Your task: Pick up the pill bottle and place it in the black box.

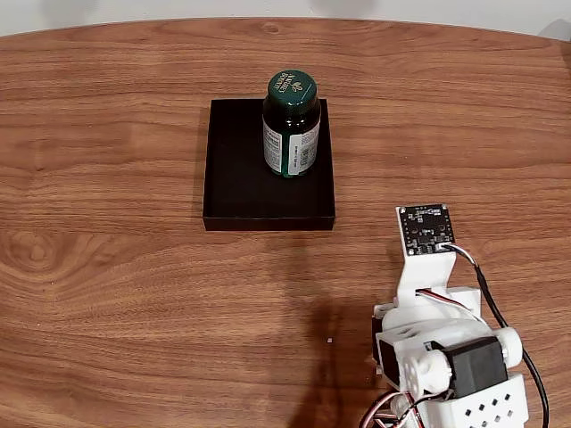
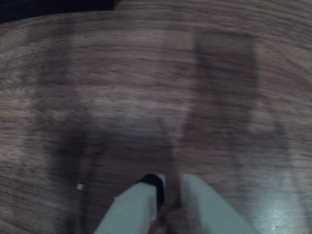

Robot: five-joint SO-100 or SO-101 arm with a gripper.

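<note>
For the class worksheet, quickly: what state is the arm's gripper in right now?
Gripper: nearly shut, a narrow gap between its white fingertips, holding nothing above the brown wooden table.

White printed arm (image 1: 446, 357), black cables (image 1: 500, 312)

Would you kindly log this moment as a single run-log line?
pill bottle: upright inside black box | end effector: empty, nearly closed, above bare table, apart from box | task state: bottle in box

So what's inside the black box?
The pill bottle stands upright inside the box, near its far right corner in the fixed view. The rest of the floor looks bare; the patch under the bottle is covered.
</note>
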